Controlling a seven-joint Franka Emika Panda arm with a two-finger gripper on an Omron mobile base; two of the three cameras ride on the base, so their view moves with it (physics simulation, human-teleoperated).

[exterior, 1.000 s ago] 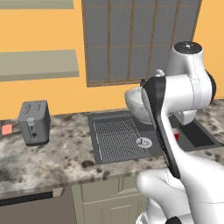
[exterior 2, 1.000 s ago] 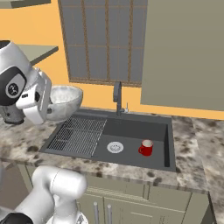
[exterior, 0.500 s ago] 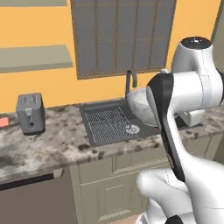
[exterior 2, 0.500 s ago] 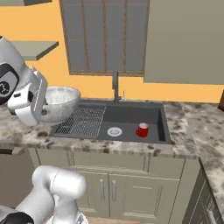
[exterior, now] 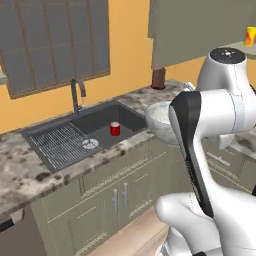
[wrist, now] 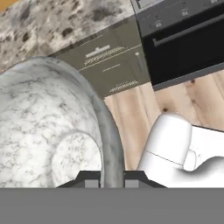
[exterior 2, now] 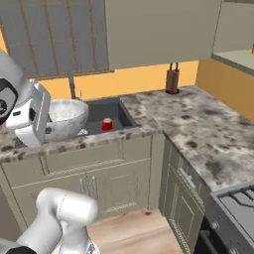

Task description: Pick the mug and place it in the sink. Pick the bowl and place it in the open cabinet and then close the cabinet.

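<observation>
Pinching the rim of the large grey-white marbled bowl (wrist: 48, 131), the gripper (wrist: 113, 177) carries it upright above the floor, wall between its fingertips; the small red mug (exterior: 115, 128) already stands in the dark grey sink (exterior: 60, 145).

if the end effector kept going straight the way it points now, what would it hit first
Going by the hand view, the end effector, shut on the bowl rim, points down past the counter front. First in line looks like the wooden floor or the robot's own white base; depth is unclear.
</observation>
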